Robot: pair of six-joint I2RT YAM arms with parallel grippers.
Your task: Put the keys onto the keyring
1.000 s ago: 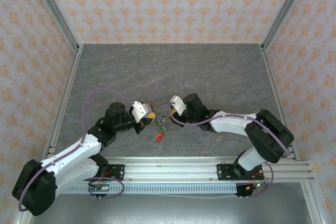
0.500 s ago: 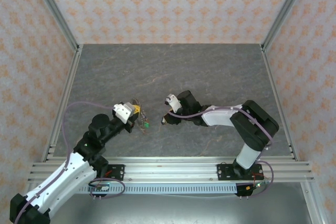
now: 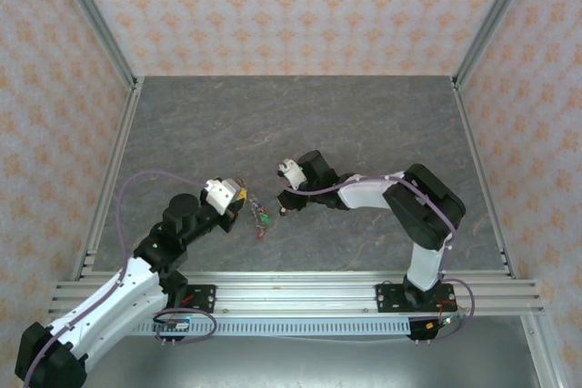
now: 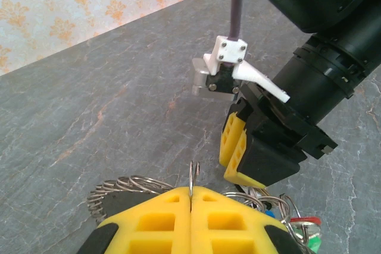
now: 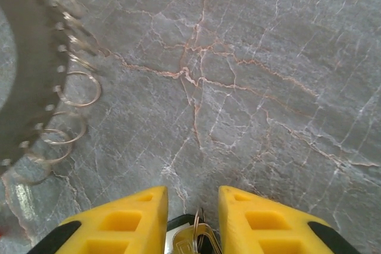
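Grey, veined stone-look surface (image 3: 364, 115) inside walls of orange-patterned wallpaper (image 3: 291, 6), with the work near its front middle. The keyring (image 4: 128, 187), a ribbed coil of thin wire, sits against the left hand (image 4: 190, 193). That hand's yellow fingers (image 4: 155, 218) are pressed together on a loop of the wire that pokes up between them. Keys (image 4: 300, 230) with red and green tags cluster at the ring beside that hand. Just across from it is the right hand (image 5: 191, 199), its fingers a little apart with one small metal key (image 5: 193, 239) and its split ring between them, seemingly pinched. This looks like the threading step: one hand steadies the ring while the other brings a key to it. The next move likely calls for lining up that split ring with the wire's open end, a fine fit. From above, the hands sit near each other with ring and tags a small cluster between. The left wrist view gives the pinch on the wire. The right wrist view gives the held key and the ring's toothed rim with small loops (image 5: 80, 87) hanging off it.
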